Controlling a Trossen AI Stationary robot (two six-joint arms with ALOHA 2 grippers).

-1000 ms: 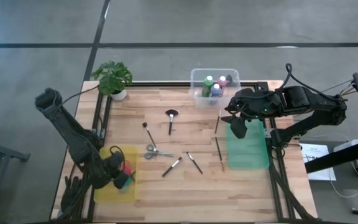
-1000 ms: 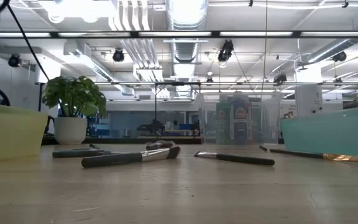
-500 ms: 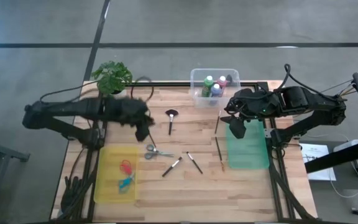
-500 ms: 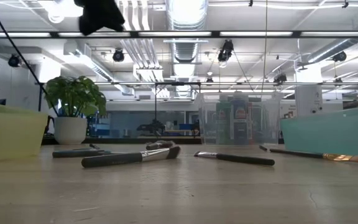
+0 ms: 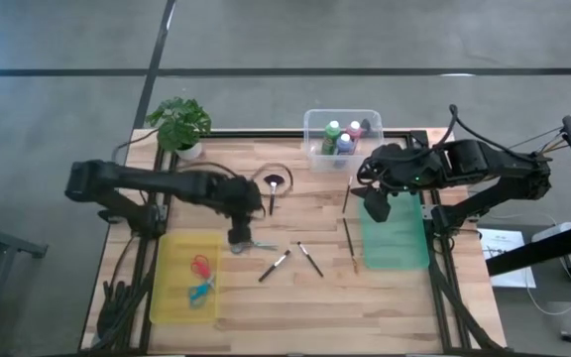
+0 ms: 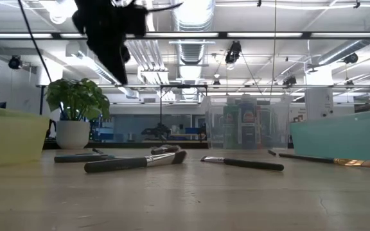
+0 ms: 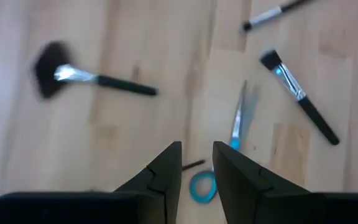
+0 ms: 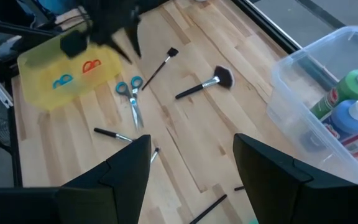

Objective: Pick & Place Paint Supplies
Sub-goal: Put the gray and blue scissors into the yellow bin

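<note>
**Over the scissors: left arm back from the yellow tray**

Above the middle of the desk (image 5: 295,297), the left claw (image 5: 238,236) now hangs over the blue-handled scissors (image 5: 249,241), which lie flat on the wood just beside the yellow tray (image 5: 171,302). A second ago that arm was down at the tray; half a second ago it was swinging across near the plant (image 5: 178,124); now it has come to the next item. Its fingers have drawn in from where they were and stand only a little apart, with nothing between them. From its wrist camera a blue finger loop and the blades show right ahead of the fingertips.

Two pairs of scissors, one red-handled (image 5: 200,266) and one blue-handled (image 5: 200,290), already lie in the yellow tray, so I take it this third pair is bound for the same place. By my judgement the arm is lining up for a grasp and has yet to drop to the wood.

Nothing else has moved. Five or six brushes are scattered about mid-desk, among them a fan brush (image 5: 273,188). The paint bottles (image 5: 342,139) sit in the clear bin (image 5: 310,149) at the far edge. The right claw (image 5: 377,201) waits with fingers wide apart, empty, over the green tray (image 5: 399,253), exactly as before.
</note>
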